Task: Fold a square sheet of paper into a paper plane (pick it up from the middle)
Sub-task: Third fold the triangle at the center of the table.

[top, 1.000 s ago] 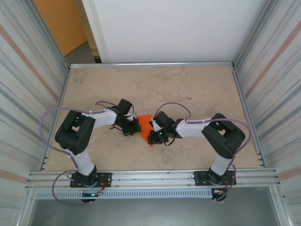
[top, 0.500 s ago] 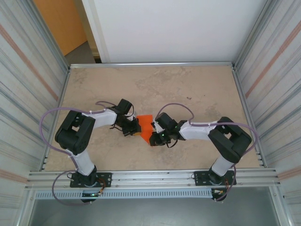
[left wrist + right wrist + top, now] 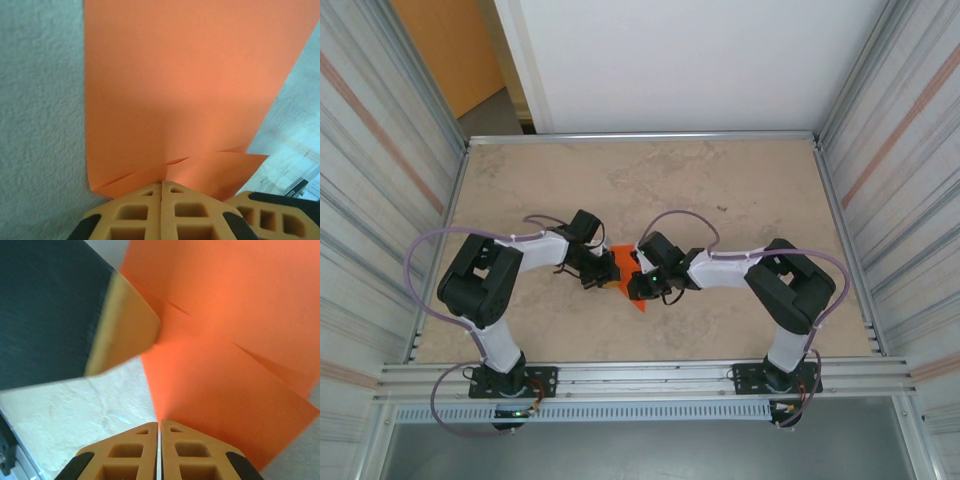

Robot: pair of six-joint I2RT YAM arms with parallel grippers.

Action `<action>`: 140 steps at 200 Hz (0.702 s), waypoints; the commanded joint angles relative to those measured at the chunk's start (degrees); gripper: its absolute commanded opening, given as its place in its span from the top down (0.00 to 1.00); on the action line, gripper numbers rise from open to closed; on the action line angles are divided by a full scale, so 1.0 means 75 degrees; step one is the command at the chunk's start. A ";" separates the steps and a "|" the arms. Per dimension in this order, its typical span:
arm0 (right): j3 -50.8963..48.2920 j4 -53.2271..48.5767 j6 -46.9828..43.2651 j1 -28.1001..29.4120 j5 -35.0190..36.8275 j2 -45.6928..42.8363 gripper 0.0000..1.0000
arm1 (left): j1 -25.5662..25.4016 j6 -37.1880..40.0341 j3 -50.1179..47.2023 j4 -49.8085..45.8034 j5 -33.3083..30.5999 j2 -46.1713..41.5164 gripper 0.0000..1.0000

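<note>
left hand [image 3: 161,187]: clamped closed on the square sheet of paper [image 3: 185,85]
right hand [image 3: 159,427]: closed, sliding over it to press the fold
sheet: between both hands, mid desk [image 3: 720,190]
risk: the sliding press may tear it or skew creases

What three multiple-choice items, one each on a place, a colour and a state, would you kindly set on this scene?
1. Where is the square sheet of paper?
A) at the far edge
B) between the two arms' grippers
C) beside the right arm's base

2. What colour is it?
A) white
B) blue
C) bright orange

3. How is the left gripper?
A) wide open
B) shut on the paper's edge
C) shut on nothing

Answers:
1 B: the top view shows it between the left gripper and the right gripper.
2 C: both wrist views show plain orange.
3 B: its fingers meet, with the paper coming out from between them.
</note>
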 commanded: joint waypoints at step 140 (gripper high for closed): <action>-0.1687 -0.0528 0.1291 0.0281 0.2306 -0.3421 0.73 | 0.0163 -0.0379 -0.0158 0.0608 -0.0049 -0.0947 0.85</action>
